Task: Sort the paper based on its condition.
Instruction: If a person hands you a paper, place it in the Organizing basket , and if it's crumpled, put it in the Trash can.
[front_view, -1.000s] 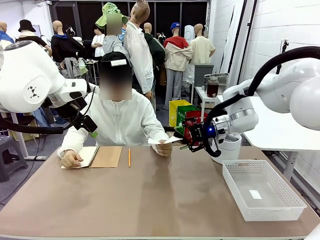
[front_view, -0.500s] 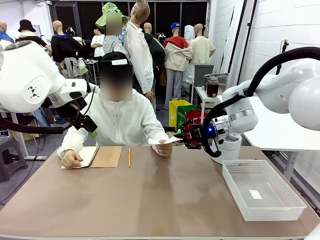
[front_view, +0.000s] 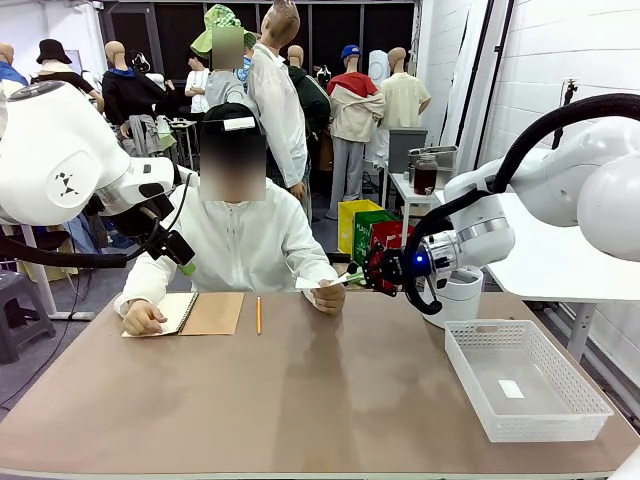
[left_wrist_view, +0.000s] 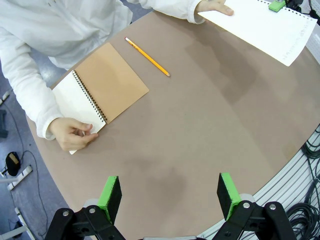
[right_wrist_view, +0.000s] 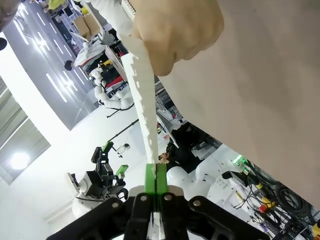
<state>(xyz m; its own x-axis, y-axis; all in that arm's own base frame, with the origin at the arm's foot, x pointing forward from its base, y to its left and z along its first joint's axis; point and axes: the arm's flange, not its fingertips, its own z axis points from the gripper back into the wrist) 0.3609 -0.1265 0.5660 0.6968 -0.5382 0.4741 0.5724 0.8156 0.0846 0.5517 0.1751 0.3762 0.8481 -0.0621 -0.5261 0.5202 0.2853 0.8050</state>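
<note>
Paper sheet (front_view: 322, 282), 1, pinched by right gripper (right_wrist_view: 156, 176) and 1 hand (front_view: 328, 297); left gripper (left_wrist_view: 170, 192) spread empty; 1 notebook (left_wrist_view: 100, 87), 1 pencil (left_wrist_view: 147, 56)

A: What stands around the brown table (front_view: 330, 390)?
B: To its right there is a white brick wall (front_view: 560, 60). Behind it are dark windows (front_view: 180, 30) and a small white side table (front_view: 403, 186).
A: And to its left?
B: A grey stool (front_view: 12, 285) on the grey floor (front_view: 85, 290).
</note>
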